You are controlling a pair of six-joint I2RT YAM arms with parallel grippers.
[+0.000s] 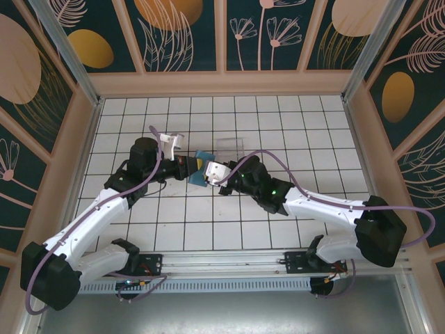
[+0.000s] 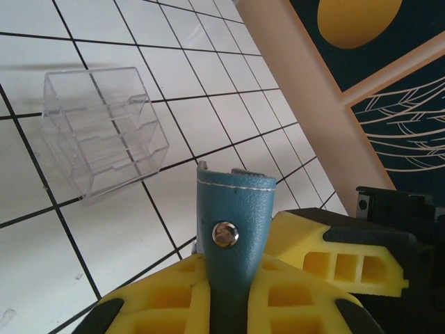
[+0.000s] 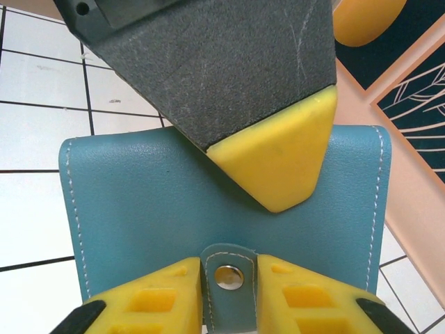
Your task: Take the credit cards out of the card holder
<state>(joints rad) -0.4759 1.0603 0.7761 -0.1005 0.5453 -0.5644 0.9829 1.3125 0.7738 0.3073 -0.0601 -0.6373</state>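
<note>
The teal-blue card holder (image 1: 199,171) hangs above the tiles at the middle of the table, between my two grippers. My left gripper (image 2: 229,271) is shut on one edge of the card holder (image 2: 233,198), whose silver snap stud shows just above the yellow fingers (image 2: 167,296). My right gripper (image 3: 229,275) is closing on the card holder's small snap tab (image 3: 229,278), and the holder's broad face (image 3: 139,209) spreads out beyond it. One left fingertip (image 3: 278,163) presses on that face. The credit cards are hidden.
A clear plastic slotted stand (image 1: 229,147) sits on the white tiles just behind the grippers, also visible in the left wrist view (image 2: 104,132). Wooden walls (image 1: 222,83) close in the tiled floor on three sides.
</note>
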